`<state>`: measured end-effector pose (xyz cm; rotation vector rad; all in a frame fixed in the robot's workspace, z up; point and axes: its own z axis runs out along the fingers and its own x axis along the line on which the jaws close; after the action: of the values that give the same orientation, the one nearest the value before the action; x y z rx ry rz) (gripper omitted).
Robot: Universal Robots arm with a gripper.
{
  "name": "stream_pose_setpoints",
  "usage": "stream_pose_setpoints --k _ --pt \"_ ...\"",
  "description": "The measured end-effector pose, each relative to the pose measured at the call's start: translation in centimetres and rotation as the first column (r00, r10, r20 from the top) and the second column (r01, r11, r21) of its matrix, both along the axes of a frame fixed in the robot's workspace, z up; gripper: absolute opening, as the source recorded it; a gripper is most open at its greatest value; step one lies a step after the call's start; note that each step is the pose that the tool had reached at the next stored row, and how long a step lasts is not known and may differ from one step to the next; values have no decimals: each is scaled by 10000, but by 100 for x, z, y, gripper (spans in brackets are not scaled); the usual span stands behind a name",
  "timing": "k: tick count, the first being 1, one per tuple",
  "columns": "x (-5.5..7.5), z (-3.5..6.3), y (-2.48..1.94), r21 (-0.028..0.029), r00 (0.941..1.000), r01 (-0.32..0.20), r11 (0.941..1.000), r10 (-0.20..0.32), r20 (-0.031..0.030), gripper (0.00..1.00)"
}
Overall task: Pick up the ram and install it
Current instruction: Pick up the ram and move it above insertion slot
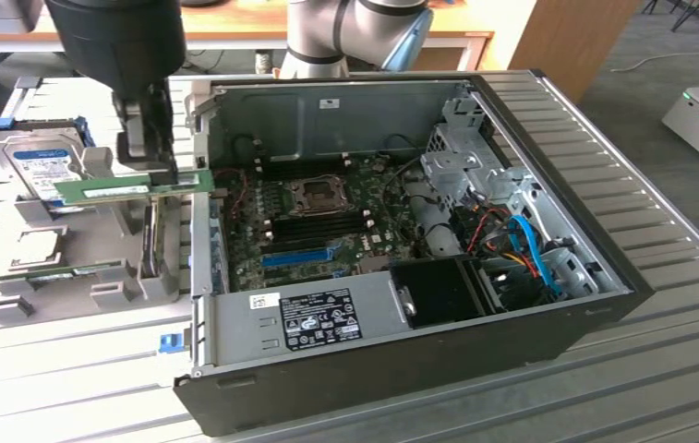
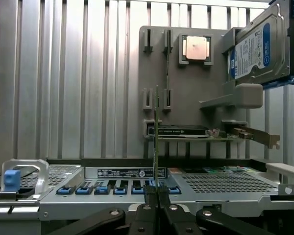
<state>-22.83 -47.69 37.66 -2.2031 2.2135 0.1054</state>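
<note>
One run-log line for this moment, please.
gripper: shut on ram | ram: held level in the air, above gray holder, at open computer case edge | motherboard slots: ram not yet seated

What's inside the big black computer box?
Inside the case: a green motherboard with a square socket, black slots, a blue slot, and red and blue cables. A grey labelled cover hides whatever lies beneath it.
</note>
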Motion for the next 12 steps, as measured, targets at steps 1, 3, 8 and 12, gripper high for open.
stream_pose_setpoints --k 1,3,8,12 --pt "20 0 -1 8 10000 -1 10000 1 0 13" --pt "63 0 -4 18 10000 -2 10000 2 0 13" --pt "176 0 -14 43 10000 -4 10000 4 0 13" --pt "296 0 -22 78 10000 -11 10000 11 1 13"
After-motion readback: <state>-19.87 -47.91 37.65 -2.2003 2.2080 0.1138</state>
